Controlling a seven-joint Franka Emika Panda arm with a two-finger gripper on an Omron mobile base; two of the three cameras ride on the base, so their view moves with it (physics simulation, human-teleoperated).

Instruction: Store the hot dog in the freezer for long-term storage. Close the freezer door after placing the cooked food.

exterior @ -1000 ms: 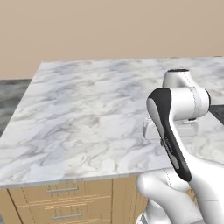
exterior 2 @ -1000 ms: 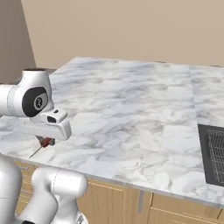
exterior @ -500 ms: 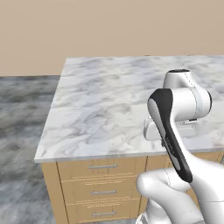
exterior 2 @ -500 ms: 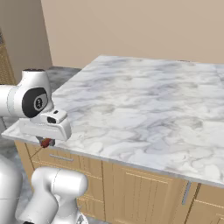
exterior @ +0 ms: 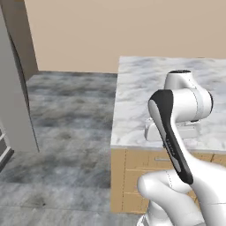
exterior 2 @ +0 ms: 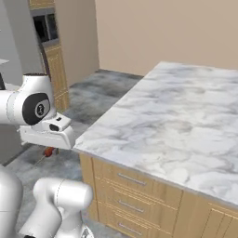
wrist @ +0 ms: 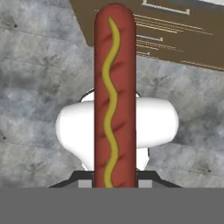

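One hot dog [wrist: 113,96] clamped in jaws | arm folded, hand low over floor [wrist: 35,65] | beside counter [exterior 2: 172,121]

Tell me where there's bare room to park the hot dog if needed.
The marble countertop is bare from its near drawer edge to the far wall. The gripper, shut on the hot dog, hangs over grey floor left of it.

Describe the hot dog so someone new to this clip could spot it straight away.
Start at the marble counter and go to its near corner, where the white arm's gripper hangs over the grey floor. The hot dog is clamped there, sticking straight out between the fingers. It is the one red thing around, with a wavy yellow mustard line along it.
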